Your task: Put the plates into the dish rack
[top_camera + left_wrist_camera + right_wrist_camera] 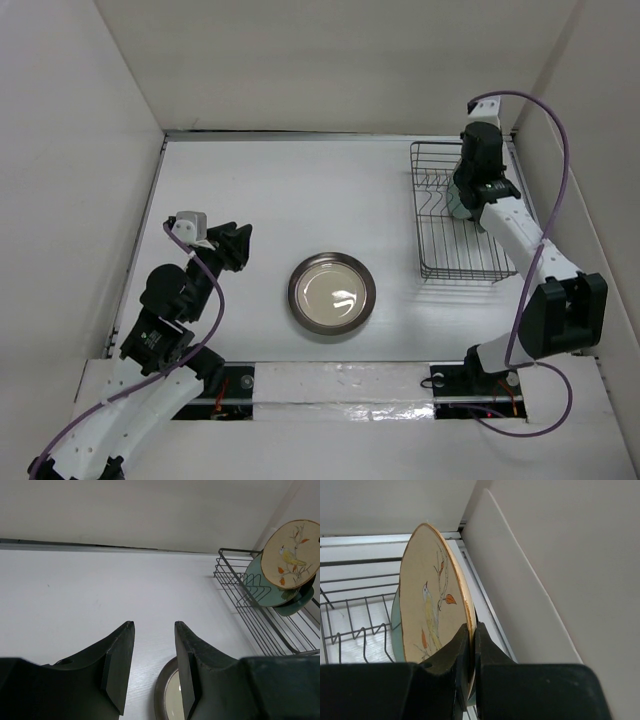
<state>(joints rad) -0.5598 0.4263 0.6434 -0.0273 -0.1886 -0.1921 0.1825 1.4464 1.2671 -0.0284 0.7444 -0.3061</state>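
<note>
**Right pincer (pixel 471 630) nipped shut on the round tan plate with the bird-and-leaf drawing (pixel 427 600)**

From my wrist feed I see both dark fingers pressed against the plate's thin gold rim, one on each face, and the plate stands on edge. It hangs at the far end of the rectangular dish rack of thin dark wire (pixel 465 272), which sits on the right of the white table (pixel 280 190), close to the side wall. Whether the plate's lower edge rests between the prongs I cannot tell. A round pale teal plate (pixel 257 582) stands in the rack just behind it.

My left pincer (pixel 154 625) has its jaws well apart with nothing between them, high over the table's left side. A round brown-rimmed cream plate (pixel 332 293) lies flat mid-table, near that pincer and well apart from the rack.
</note>
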